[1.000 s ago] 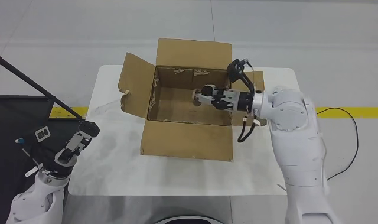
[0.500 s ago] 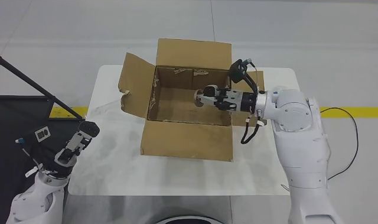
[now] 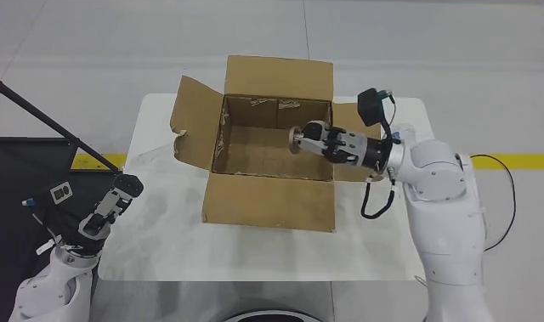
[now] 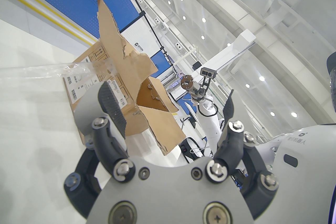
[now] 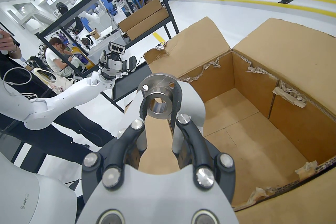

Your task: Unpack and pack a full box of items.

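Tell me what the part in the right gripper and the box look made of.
Part: likely bare machined steel or aluminium, silvery with a dull sheen, drilled flange. Box: brown corrugated cardboard, matte; torn, fluted edges show.

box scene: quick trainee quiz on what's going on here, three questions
1. True or false: the box has its flaps shut.
2. What do the right jaws grip? A) a bottle B) a metal ring C) nothing
3. Fill in: the left jaws hold nothing and stand ____.
Key: 1 false; 2 B; 3 open.
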Controlling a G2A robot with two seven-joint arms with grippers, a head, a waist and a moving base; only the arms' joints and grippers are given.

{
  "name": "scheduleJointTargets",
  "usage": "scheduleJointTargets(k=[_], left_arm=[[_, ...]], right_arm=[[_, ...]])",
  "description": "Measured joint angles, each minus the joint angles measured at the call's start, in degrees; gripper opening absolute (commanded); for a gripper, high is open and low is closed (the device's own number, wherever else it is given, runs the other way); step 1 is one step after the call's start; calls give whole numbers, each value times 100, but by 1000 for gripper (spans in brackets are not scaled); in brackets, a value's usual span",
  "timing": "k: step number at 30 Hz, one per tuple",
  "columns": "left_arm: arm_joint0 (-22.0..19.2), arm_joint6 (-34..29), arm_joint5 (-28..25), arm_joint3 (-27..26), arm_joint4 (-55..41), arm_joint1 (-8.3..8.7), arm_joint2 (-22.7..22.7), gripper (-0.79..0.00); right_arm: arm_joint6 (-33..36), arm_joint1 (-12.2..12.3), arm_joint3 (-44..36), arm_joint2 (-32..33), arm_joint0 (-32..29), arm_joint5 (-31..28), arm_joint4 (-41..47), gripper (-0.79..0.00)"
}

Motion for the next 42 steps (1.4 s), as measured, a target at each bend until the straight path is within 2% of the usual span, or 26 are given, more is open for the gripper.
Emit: scheduleJointTargets(k=[8, 14, 27, 36, 42], left_arm=[[0, 0, 0, 0, 0, 0, 0, 0], [0, 0, 0, 0, 0, 0, 0, 0], [0, 0, 0, 0, 0, 0, 0, 0], [0, 0, 0, 0, 0, 0, 0, 0], [0, 0, 0, 0, 0, 0, 0, 0]], right_arm=[[-95, 205, 27, -103, 35, -95, 203, -785], [-178, 435, -383, 96, -159, -178, 8, -785], [-30, 942, -1472, 1289, -1470, -30, -103, -785], [-193, 1126, -1910, 2484, -2705, 107, -248, -785], [-453, 1184, -1854, 2924, -3408, 152, -384, -785]])
